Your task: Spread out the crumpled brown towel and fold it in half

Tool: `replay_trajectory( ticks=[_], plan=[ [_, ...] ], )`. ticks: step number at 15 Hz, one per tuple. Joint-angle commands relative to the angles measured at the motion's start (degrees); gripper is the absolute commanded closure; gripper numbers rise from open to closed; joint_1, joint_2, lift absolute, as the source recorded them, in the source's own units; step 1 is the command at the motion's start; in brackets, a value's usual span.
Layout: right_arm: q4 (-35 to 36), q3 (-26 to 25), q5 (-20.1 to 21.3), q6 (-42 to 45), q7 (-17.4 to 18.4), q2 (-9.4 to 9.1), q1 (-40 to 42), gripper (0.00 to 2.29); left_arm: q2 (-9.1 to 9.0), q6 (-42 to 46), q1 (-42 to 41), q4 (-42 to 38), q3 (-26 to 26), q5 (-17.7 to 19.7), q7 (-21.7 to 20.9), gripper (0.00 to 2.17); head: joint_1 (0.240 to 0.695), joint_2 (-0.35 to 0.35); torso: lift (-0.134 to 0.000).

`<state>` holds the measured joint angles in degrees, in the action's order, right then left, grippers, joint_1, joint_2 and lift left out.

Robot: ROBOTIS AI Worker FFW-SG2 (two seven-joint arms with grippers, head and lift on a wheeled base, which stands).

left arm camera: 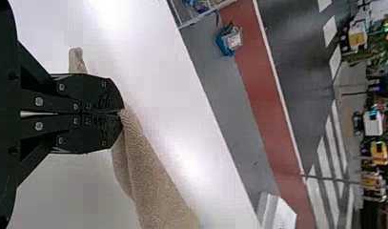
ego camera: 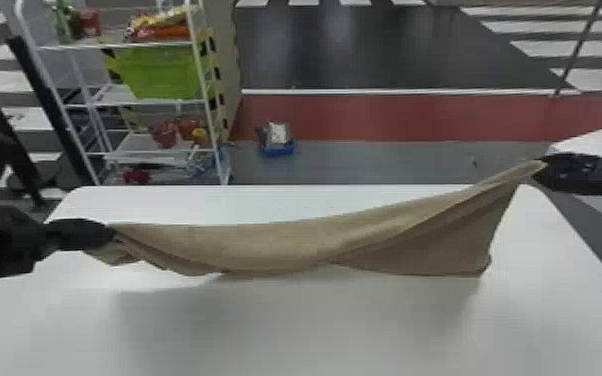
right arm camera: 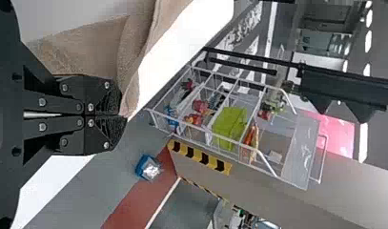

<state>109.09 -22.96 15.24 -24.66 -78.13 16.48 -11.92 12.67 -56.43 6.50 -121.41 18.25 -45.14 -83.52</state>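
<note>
"Head view?"
"Two containers: one green bin (ego camera: 160,77) on the rack (ego camera: 213,131), one blue tub (ego camera: 280,149) on the floor holding something pale. One brown towel (ego camera: 265,245) hangs above the table (ego camera: 315,335) between left gripper (ego camera: 110,232) and right gripper (ego camera: 541,167)."
"Left wrist view?"
"Fingers closed on one towel end."
"Right wrist view?"
"Fingers pinching the other."

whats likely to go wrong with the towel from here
The left gripper pinches the brown towel right at its fingertips, so a hard pull might slip it free. The right gripper also has only a small bit at its tips and could lose its end. The towel hangs slung between them with a diagonal fold toward the right, so lowering it now may leave it twisted on the white table.
</note>
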Motion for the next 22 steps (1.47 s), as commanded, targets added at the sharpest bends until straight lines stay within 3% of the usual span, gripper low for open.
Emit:
replay_trajectory(
  ticks=[1, 3, 6, 10, 12, 15, 19, 22],
  plan=[
    [-0.9, 1.6, 0.9, 1.7, -0.2, 1.01, 1.0, 1.9, 1.83, 9.7, -3.5, 2.1, -0.7, -1.2, -2.2, 1.67, 0.628, 0.048, -0.134],
    [-3.3, 3.7, 3.7, 4.0, -0.2, -0.48, 0.2, 1.9, 2.0, 11.3, -1.2, 7.1, -4.4, -3.6, -2.6, 1.67, 0.675, 0.053, -0.134],
    [-7.0, 6.6, 10.2, 6.9, -0.2, -2.06, -1.0, 1.9, 1.48, 12.9, 5.7, 18.4, -11.9, -6.0, -2.4, 1.67, 0.695, 0.051, -0.134],
    [-10.1, 8.9, 16.1, 8.4, -0.2, -3.03, -2.0, 1.91, -2.04, 13.4, 16.2, 34.0, -17.2, -9.7, 1.3, 1.67, 0.695, 0.024, -0.134],
    [-12.0, 7.3, 17.0, 6.1, -0.2, -3.38, -3.8, 1.91, -2.21, 13.2, 17.0, 34.0, -15.8, -9.5, 0.1, 1.67, 0.695, 0.014, -0.134],
    [-14.1, 5.8, 17.6, 4.5, -0.2, -2.86, -4.5, 1.91, -1.77, 12.7, 15.9, 27.2, -11.0, -8.5, -3.0, 1.67, 0.695, -0.011, -0.134],
    [-17.6, 6.7, 21.7, 0.6, -0.2, -3.03, -5.3, 1.91, -2.83, 6.0, 18.5, 28.1, -11.1, -7.7, 0.6, 1.67, 0.687, -0.012, -0.134],
    [-22.6, 6.1, 24.7, -2.5, 0.5, -2.15, -7.3, 1.91, -2.92, 4.1, 22.9, 33.3, -11.8, -9.2, 3.6, 1.67, 0.689, -0.017, -0.134]
  ],
)
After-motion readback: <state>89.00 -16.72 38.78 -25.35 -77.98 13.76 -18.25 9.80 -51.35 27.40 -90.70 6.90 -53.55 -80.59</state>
